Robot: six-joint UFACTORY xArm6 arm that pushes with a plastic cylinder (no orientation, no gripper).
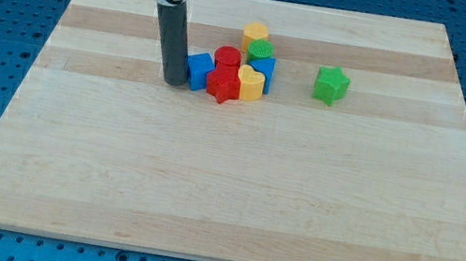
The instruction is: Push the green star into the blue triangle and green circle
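- The green star (332,84) sits alone at the view's right, well apart from the cluster.
- The cluster packs a green circle (261,50), a blue triangle (265,68), yellow, red and blue blocks.
- My tip (171,79) holds nothing, touching the cluster's left blue block (198,71).

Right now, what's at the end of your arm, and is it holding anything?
No gripper: my tip holds nothing and sits at the left side of the blue block, far from the green star.
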